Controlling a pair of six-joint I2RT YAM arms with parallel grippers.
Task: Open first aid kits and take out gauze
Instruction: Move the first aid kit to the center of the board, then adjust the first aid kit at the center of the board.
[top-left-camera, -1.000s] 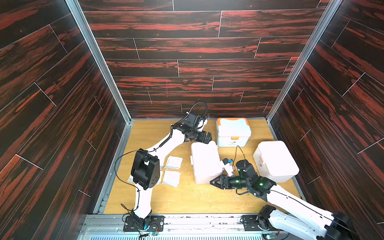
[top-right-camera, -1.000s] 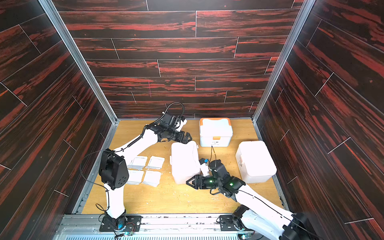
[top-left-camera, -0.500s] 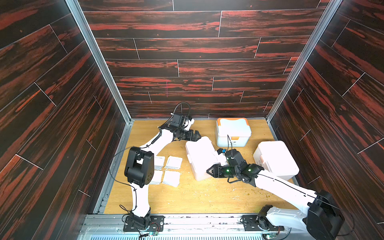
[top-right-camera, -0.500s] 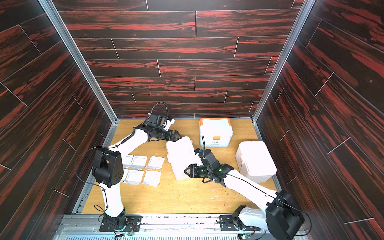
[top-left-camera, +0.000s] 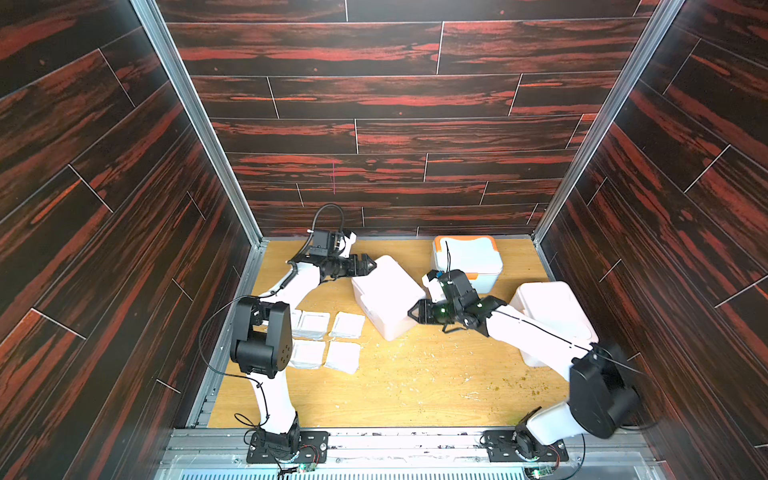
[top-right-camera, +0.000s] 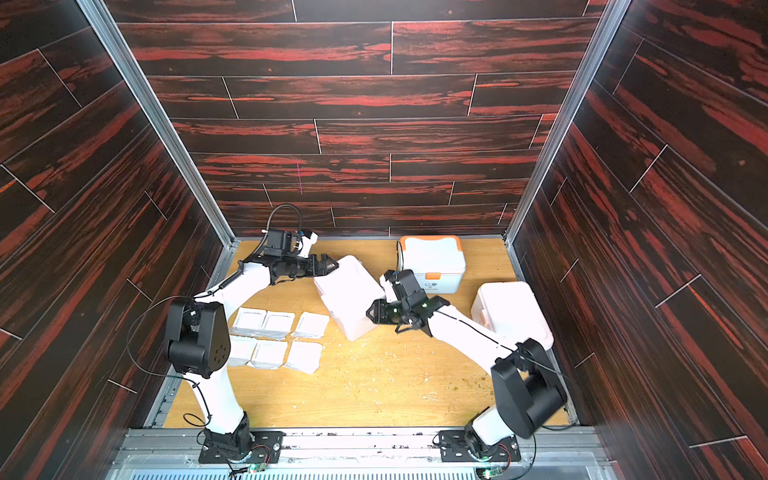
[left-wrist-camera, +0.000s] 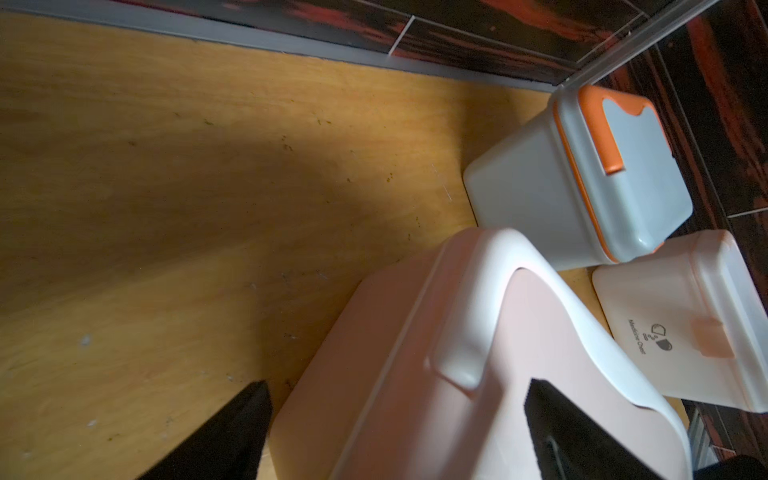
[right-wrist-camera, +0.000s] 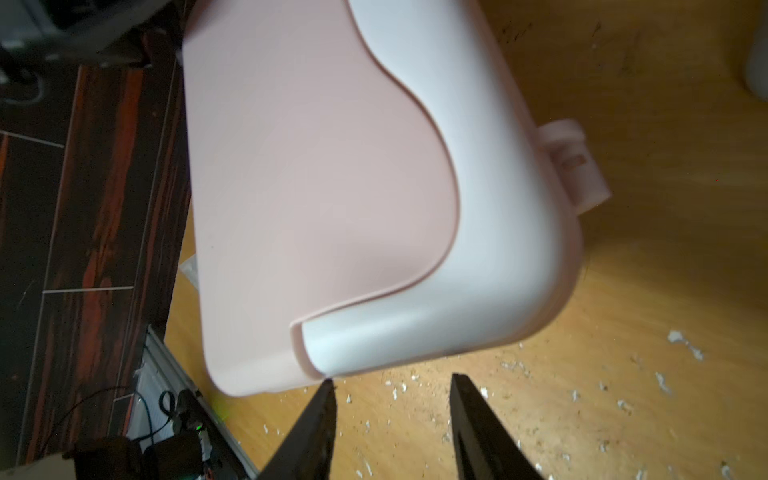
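Observation:
Three first aid kits stand shut on the wooden floor. The pinkish middle kit (top-left-camera: 384, 297) (top-right-camera: 349, 297) sits turned at an angle. My left gripper (top-left-camera: 370, 264) (left-wrist-camera: 397, 383) is open wide at its far left corner, one finger (left-wrist-camera: 557, 424) over the lid and the other beside the kit's wall. My right gripper (top-left-camera: 413, 311) (right-wrist-camera: 392, 380) is partly open at the kit's (right-wrist-camera: 332, 187) near right side. One fingertip (right-wrist-camera: 330, 384) touches its lid edge, with nothing between the jaws. Several gauze packets (top-left-camera: 348, 324) (top-right-camera: 311, 324) lie flat to the kit's left.
An orange-trimmed kit (top-left-camera: 467, 259) (left-wrist-camera: 582, 187) stands at the back. Another pinkish kit (top-left-camera: 552, 311) (left-wrist-camera: 685, 324) stands by the right wall, close behind my right forearm. White and brown crumbs dot the front floor (top-left-camera: 436, 374). Dark panelled walls enclose three sides.
The middle kit has slid left and away and turned. My left gripper drew back left with it. My right gripper moved up against the kit's side and its jaws narrowed a little.

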